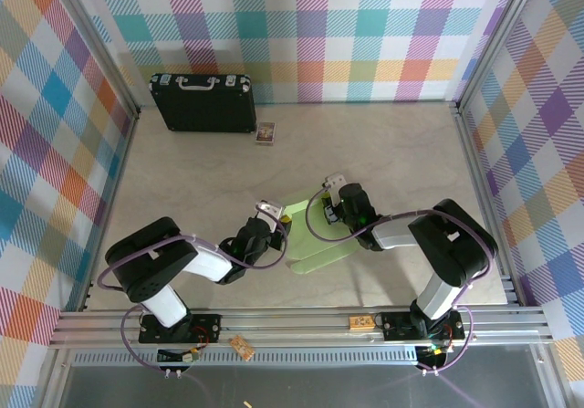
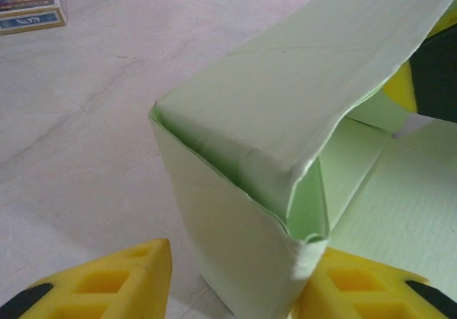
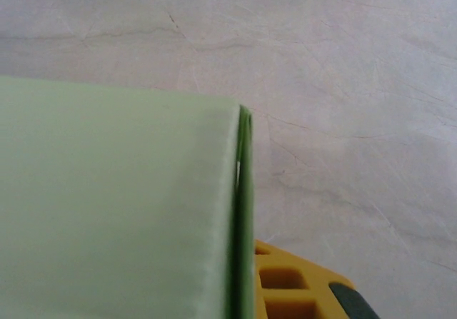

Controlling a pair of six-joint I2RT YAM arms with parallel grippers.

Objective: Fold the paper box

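The paper box (image 1: 315,235) is pale green card, partly folded, lying mid-table between my two arms. In the left wrist view the paper box (image 2: 285,105) has a raised corner with a flap bent over the top. My left gripper (image 2: 239,276) stands open astride that corner: the right yellow finger (image 2: 343,283) touches the card, while the left finger (image 2: 121,276) is a little apart from it. My left gripper (image 1: 278,230) is at the box's left end. My right gripper (image 1: 330,209) is at its far right side, shut on a doubled wall of the paper box (image 3: 107,205). One yellow finger (image 3: 293,283) shows beside that wall's edge.
A black briefcase (image 1: 203,102) with a silver handle stands at the back left against the wall. A small picture card (image 1: 265,133) lies just right of it, also at the top left of the left wrist view as the picture card (image 2: 28,5). Checked walls enclose the table (image 1: 392,143).
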